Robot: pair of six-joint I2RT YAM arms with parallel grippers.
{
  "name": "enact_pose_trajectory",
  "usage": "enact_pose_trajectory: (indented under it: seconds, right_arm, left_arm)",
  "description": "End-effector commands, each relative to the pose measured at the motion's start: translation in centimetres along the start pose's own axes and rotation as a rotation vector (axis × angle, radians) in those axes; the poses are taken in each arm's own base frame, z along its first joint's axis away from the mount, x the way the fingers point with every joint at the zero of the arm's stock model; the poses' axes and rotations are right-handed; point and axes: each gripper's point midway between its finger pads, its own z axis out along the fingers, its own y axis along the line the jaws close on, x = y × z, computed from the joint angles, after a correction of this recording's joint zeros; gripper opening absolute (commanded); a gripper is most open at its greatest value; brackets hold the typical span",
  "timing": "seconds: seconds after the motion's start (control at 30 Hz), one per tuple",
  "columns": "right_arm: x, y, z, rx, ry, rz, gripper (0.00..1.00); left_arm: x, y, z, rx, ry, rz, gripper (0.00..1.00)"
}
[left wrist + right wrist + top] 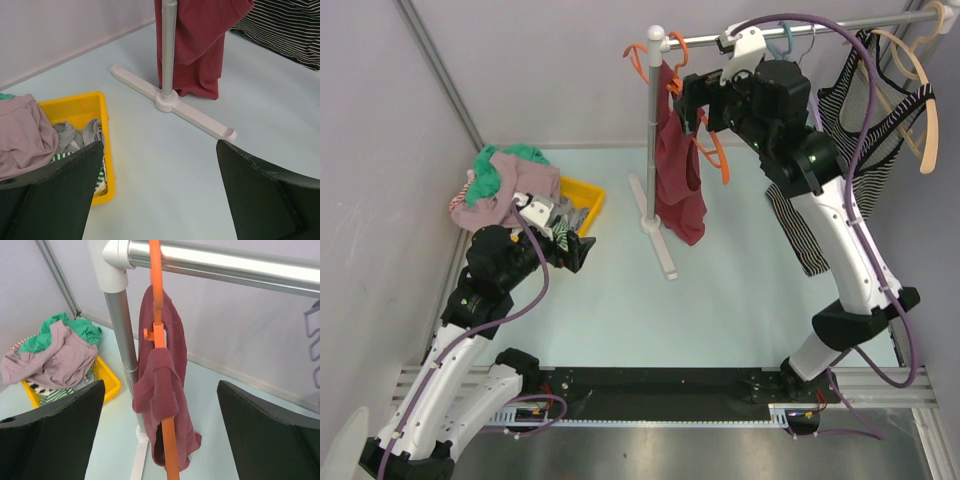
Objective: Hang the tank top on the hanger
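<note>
The tank top (160,385) hangs on the hanger (156,300), which is hooked over the silver rail (820,28) at its left end, right beside the upright post (652,130). The maroon cloth is bunched over the hanger's orange arm and falls beside the post, down to the rack's white foot (170,102) on the table (720,290); I cannot tell whether the hem touches the table.

The right gripper (695,108) is up at rail height, just right of the hanger, its fingers spread wide and holding nothing. The hanger and top show in the gap between them, apart from both.

The left gripper (578,250) sits low at the near left, fingers wide apart and empty, beside the yellow bin (590,195) heaped with pink and green clothes (505,190).

A striped top (880,110) hangs at the rail's far right.
</note>
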Motion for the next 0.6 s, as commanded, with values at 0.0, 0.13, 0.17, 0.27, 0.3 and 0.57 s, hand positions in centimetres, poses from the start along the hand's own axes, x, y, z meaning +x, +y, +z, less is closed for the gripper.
enact_pose_trajectory:
  seconds: [0.0,0.13,0.17,0.27,0.3,0.57]
  right_arm:
    - [-1.8,-0.6,-3.0,0.056,-0.087,-0.008,1.00]
    - [-2.2,0.4,-6.9,0.036,-0.160,0.000,1.00]
    - [-1.6,1.0,-7.5,0.028,-0.159,-0.001,1.00]
    - [-0.1,2.3,-10.3,-0.009,-0.188,0.002,1.00]
    - [0.3,2.5,-10.9,-0.018,-0.194,0.007,1.00]
    - [8.2,1.0,-14.1,0.043,-0.071,0.011,1.00]
  left_arm:
    - [-0.6,0.1,0.0,-0.004,-0.027,-0.008,0.99]
    - [-0.6,0.3,0.0,-0.017,-0.025,-0.011,0.99]
    - [-0.6,0.5,0.0,-0.025,-0.027,-0.011,0.99]
    - [-0.6,1.3,-0.1,-0.074,-0.032,-0.020,0.99]
    - [-0.6,1.7,-0.2,-0.094,-0.031,-0.029,0.99]
    - [-0.3,6.4,-1.6,-0.285,-0.045,-0.109,0.99]
